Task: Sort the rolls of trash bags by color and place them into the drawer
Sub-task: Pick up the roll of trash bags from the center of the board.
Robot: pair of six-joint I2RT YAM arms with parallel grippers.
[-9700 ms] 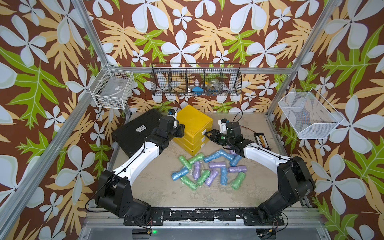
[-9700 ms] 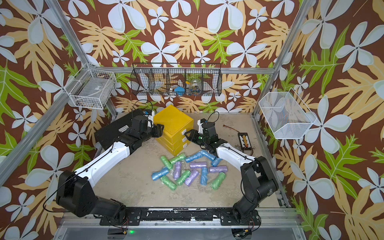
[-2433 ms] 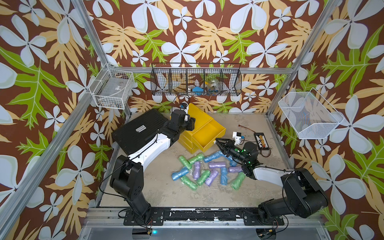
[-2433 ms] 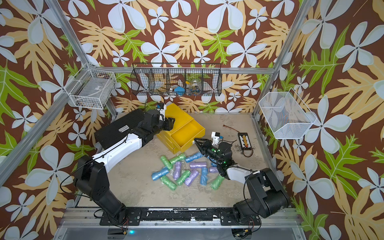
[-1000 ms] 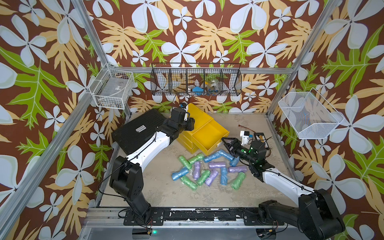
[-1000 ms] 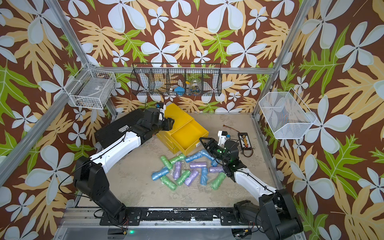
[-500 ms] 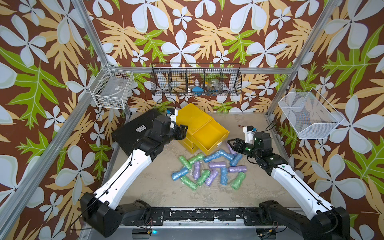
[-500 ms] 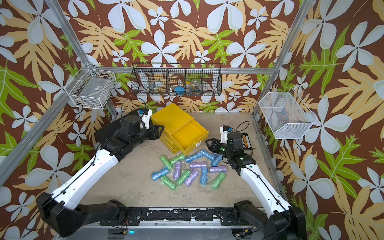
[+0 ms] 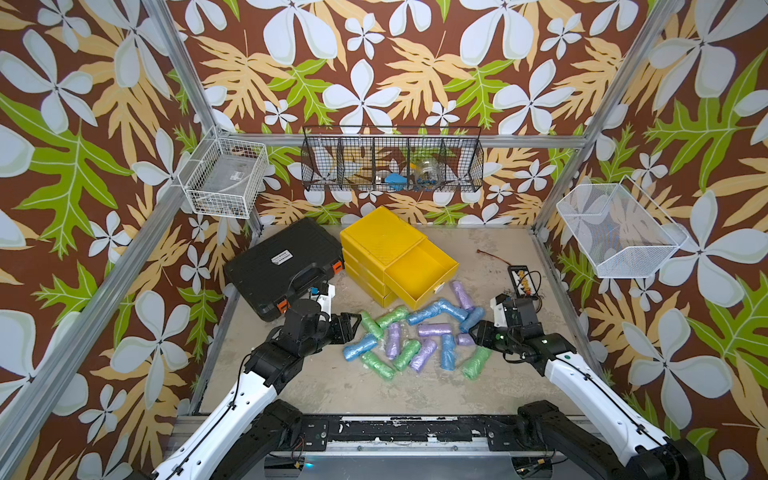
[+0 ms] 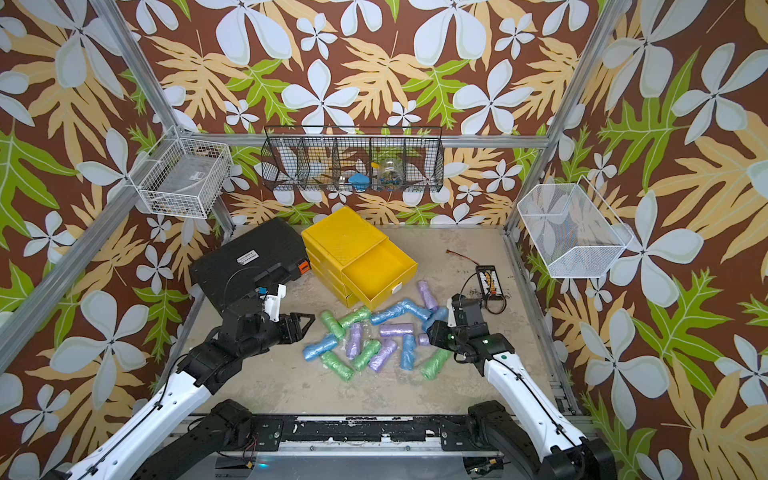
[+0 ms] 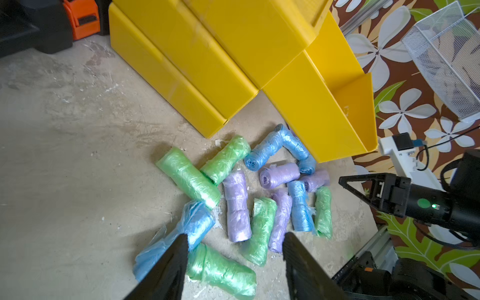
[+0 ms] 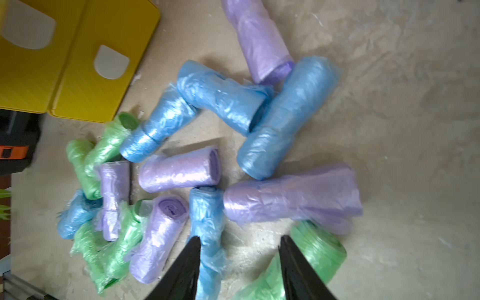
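Both arms are down at the pile! The rolls of trash bags [image 9: 434, 329] lie in a loose jumble of green, blue and lilac on the counter [image 9: 316, 386], just in front of the open drawer [image 9: 415, 286]. None are inside it. One lilac roll [image 9: 462, 294] lies right beside the drawer's front wall. The drawer is pulled out from the top of the yellow cabinet [image 9: 380, 237], with the black case [image 9: 282, 259] next to it.

The left end effector [image 9: 353, 324] sits at the left edge of the pile. Its fingers are apart, and the wrist view confirms nothing is clamped in the left end effector [image 11: 233, 236]. A green roll [image 11: 220, 272] lies below the gap and a blue roll [image 11: 192, 223] is at one finger. I cannot tell whether that one is touching.

The right end effector [image 9: 473, 332] is low on the opposite edge of the pile, and its fingers are parted too. In the wrist view the right end effector [image 12: 239, 240] frames bare counter between another blue roll [image 12: 207, 223] and another green roll [image 12: 319, 249]. A crinkled lilac roll [image 12: 291, 200] lies just ahead of it. Nothing is gripped on either side.
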